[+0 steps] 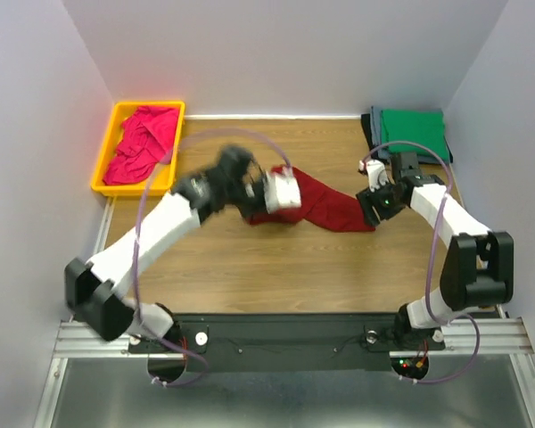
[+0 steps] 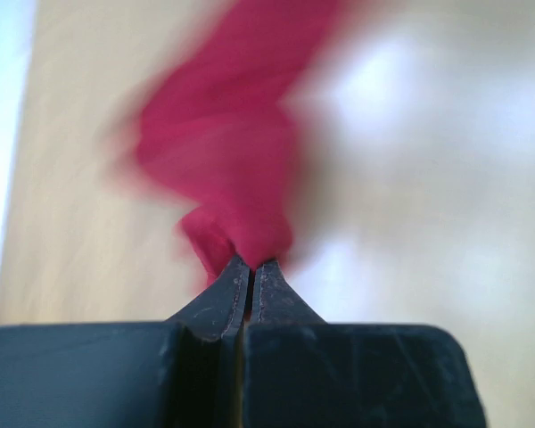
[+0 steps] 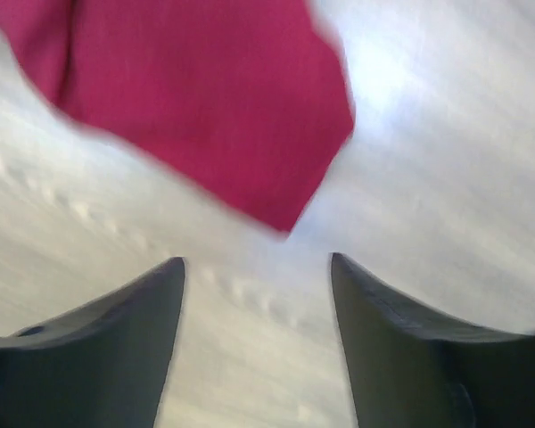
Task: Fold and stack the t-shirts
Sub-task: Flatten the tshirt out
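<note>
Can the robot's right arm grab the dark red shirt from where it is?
Probably yes. The right gripper is open, and a corner of the dark red shirt lies just ahead with nothing between.

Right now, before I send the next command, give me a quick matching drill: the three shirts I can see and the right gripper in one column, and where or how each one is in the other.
Things
1. dark red t-shirt
2. magenta-pink t-shirt
3. green t-shirt
4. right gripper

Place or state
A. crumpled in the yellow bin
B. open, nothing between its jaws
C. folded in the far right corner
D. pinched by the left gripper

Pairs: 1-D, 2-A, 3-C, 4-B
</note>
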Robot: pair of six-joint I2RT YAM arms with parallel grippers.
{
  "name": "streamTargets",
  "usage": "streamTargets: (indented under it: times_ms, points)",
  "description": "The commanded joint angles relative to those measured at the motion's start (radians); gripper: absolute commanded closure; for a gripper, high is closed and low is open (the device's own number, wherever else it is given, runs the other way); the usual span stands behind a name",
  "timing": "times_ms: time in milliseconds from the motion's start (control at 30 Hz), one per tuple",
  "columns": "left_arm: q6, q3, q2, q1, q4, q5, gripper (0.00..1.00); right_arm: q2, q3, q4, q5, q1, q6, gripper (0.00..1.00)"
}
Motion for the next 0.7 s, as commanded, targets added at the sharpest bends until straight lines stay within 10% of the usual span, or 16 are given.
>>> streamTargets:
  times_ms: [0,200,667]
  points:
    - [0.165,-0.321,-0.277,-0.304,-0.214,-0.129,1.0,-0.08,0.019,-0.059,-0.017,-0.06,-0.11,0.22]
    - [0.216,-0.621,-0.413,-0.284,-0.189,-0.309,1.0,0.097,0.228,-0.074,-0.132,-0.076,-0.046,0.2]
    - [0.2,-0.572,-0.254,0.008,-0.084,-0.16,1.0,0.493,0.541,-0.042,-0.181,0.122,0.065,0.2]
